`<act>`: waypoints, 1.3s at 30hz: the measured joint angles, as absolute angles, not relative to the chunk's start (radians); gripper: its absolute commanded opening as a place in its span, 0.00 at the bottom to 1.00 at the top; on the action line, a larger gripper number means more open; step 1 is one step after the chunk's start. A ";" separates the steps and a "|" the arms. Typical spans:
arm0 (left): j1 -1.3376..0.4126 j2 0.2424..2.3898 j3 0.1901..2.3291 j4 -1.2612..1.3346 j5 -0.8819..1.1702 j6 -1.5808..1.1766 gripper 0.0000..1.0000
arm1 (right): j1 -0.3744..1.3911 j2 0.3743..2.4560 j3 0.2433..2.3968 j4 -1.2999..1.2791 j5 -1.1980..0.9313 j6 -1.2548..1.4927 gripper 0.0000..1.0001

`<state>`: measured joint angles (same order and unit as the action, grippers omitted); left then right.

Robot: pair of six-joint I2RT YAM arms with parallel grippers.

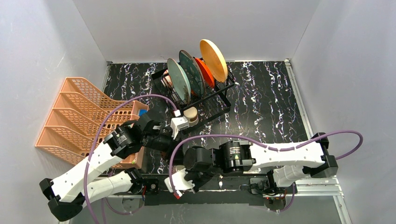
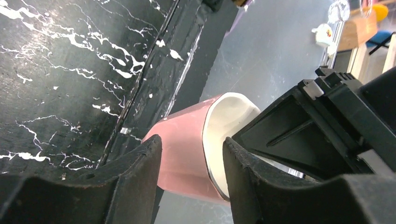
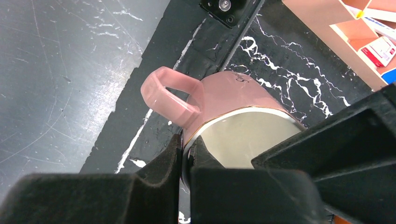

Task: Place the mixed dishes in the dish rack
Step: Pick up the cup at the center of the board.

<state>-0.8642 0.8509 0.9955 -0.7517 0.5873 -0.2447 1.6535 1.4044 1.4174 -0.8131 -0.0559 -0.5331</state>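
Left edge of the tabletop (image 1: 266, 112): orange lattice rack (image 1: 79, 112). Left jaws close on the wall of a pink mug (image 2: 182, 140), held at the near side of the dish rack (image 1: 212, 100). Right jaws clamp the rim of the pink mug (image 3: 224, 100) at the near edge. Rack, far centre: two grey-green plates (image 1: 179, 79), red-orange plate (image 1: 206, 74) and yellow plate (image 1: 214, 59) stand slotted. Assessment: plates loaded; mug remains.

The top camera is looking down over the whole marbled table (image 1: 266, 107), while both wrist cameras are peering closely at small patches of it.
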 measured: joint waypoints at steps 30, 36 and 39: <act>-0.998 1.058 1.082 -0.912 0.255 -0.122 0.00 | 1.460 1.707 1.727 -1.082 -0.292 -0.540 0.09; -0.998 1.060 1.080 -0.926 0.217 -0.109 0.00 | 1.447 1.689 1.705 -1.049 -0.259 -0.546 0.43; -0.999 1.060 1.071 -0.936 0.201 -0.112 0.00 | 1.435 1.635 1.652 -0.987 -0.232 -0.538 0.50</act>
<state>-0.9989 1.0603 1.0714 -0.9356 0.2008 -0.1116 1.4345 1.6348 1.6520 -0.9874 -0.2321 -0.5385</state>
